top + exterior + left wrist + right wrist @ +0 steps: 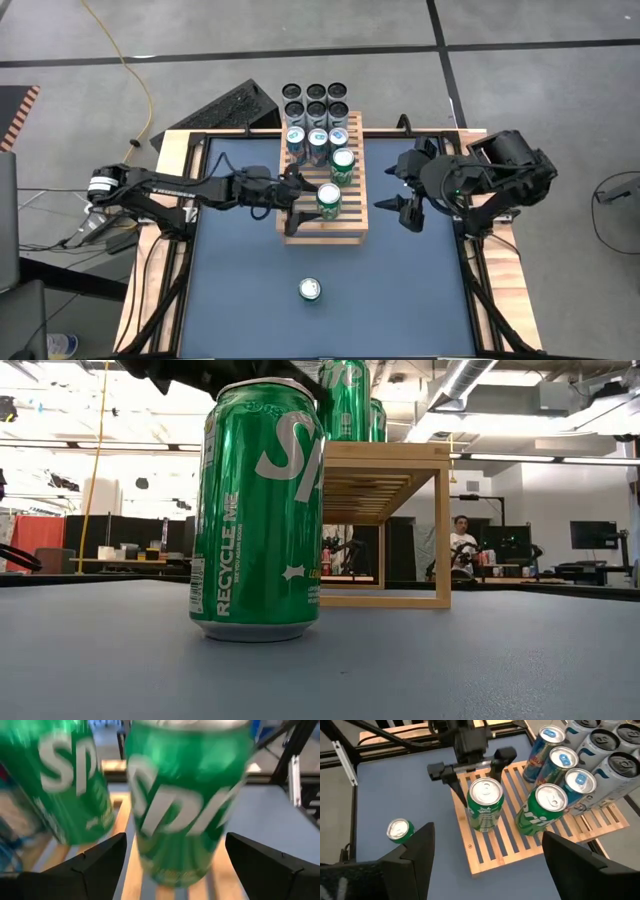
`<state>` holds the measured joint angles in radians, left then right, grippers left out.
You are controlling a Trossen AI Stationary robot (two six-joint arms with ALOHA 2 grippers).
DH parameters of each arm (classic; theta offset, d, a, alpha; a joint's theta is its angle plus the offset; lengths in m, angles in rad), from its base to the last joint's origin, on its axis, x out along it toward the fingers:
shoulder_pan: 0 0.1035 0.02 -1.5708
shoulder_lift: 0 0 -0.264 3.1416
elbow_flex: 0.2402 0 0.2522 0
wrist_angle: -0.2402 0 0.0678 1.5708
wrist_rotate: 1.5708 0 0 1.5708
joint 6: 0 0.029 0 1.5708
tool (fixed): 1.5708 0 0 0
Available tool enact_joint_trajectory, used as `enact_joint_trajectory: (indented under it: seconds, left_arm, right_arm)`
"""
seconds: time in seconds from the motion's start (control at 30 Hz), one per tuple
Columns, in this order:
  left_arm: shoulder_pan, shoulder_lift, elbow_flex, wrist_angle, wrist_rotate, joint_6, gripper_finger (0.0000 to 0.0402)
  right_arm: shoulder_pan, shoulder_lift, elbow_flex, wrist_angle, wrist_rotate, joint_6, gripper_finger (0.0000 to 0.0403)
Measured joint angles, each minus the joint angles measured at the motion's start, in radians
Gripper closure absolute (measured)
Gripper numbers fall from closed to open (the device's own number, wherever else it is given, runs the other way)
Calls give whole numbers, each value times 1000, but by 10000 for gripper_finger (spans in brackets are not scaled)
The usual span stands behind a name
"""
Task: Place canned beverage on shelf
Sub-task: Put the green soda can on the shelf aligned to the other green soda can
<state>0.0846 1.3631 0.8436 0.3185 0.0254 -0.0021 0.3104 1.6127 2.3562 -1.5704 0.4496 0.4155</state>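
Observation:
The shelf (352, 215), a light wooden slatted rack, stands at the table's far middle. A green can (329, 200) stands upright on its near part, with a second green can (342, 165) behind it. My left gripper (175, 870) reaches in from the table's left, level and open. Its fingers (456, 787) stand on either side of the near green can (484, 812) without touching it. Another green can (310, 290) stands upright on the blue table near the front. My right gripper (395, 192) hovers open, right of the shelf and above it, holding nothing.
Three blue-topped cans (318, 138) stand in a row on the shelf's far part, and several dark-topped cans (316, 102) stand behind them. A black wedge-shaped box lies beyond the table's far left corner. The wooden border (170, 150) frames the blue surface.

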Motion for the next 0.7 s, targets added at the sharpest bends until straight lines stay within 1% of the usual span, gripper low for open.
enact_joint_trajectory:
  seconds: [0.07, 0.17, 0.23, 0.33, 0.43, 0.6, 0.7]
  left_arm:
    - [22, 18, 0, 5, 42, 0, 73]
    - [58, 34, 0, 65, 135, -14, 73]
    - [78, 45, 0, 113, 176, -18, 73]
    - [107, 47, 0, 129, 244, -18, 73]
    - [117, 47, 0, 124, 281, 2, 73]
    - [118, 47, 0, 125, 287, 17, 73]
    - [119, 47, 0, 124, 308, 16, 81]
  right_arm:
    - [-6, 5, 0, 3, 0, 7, 97]
    - [-13, 12, 0, 3, -1, 10, 97]
    - [-20, 17, 0, 3, -2, 10, 97]
    - [-38, 23, 0, 0, -2, 11, 97]
    - [-52, 28, 0, 0, -2, 10, 97]
    - [-72, 30, 0, 0, -3, 14, 97]
    - [-78, 30, 0, 0, -3, 14, 97]
